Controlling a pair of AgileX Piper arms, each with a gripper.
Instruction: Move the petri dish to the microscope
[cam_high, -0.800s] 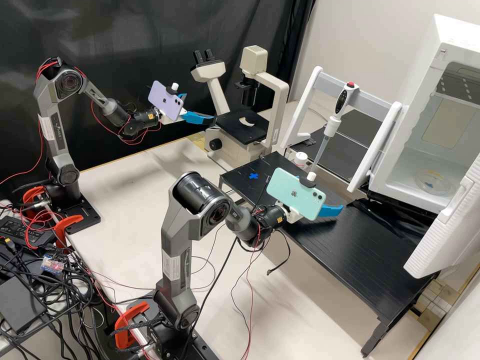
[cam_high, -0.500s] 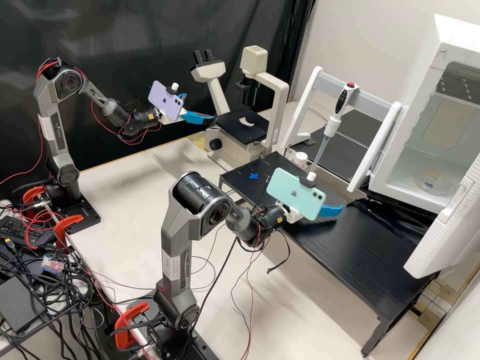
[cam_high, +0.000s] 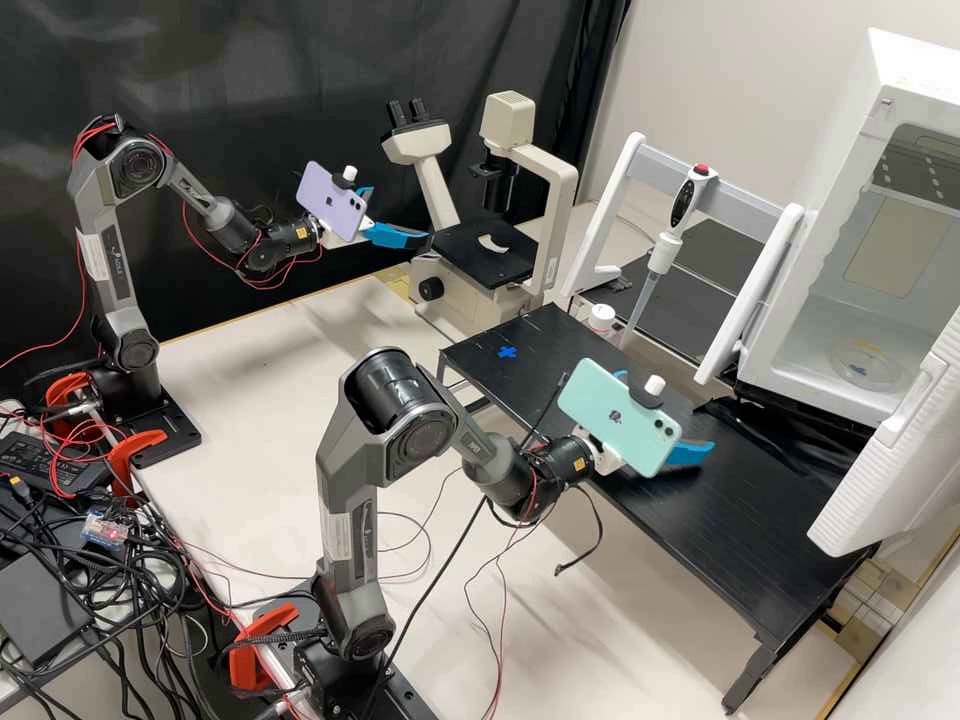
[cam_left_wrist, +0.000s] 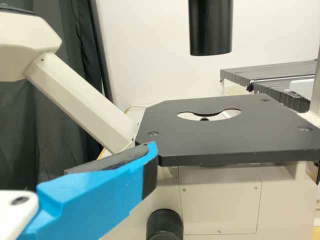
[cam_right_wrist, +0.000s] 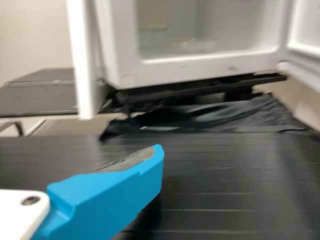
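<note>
The right hand (cam_high: 668, 411) is held open, the dish (cam_high: 868, 362) inside the cabinet's front edge (cam_right_wrist: 210, 62) not yet brought to the microscope (cam_high: 487, 262).

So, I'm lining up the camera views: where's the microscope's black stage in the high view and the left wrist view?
High view: the stage is just above centre.
Left wrist view: the stage lies below the upright black cylinder.
Shared landmark: the pale slanted eyepiece tube beside it.
</note>
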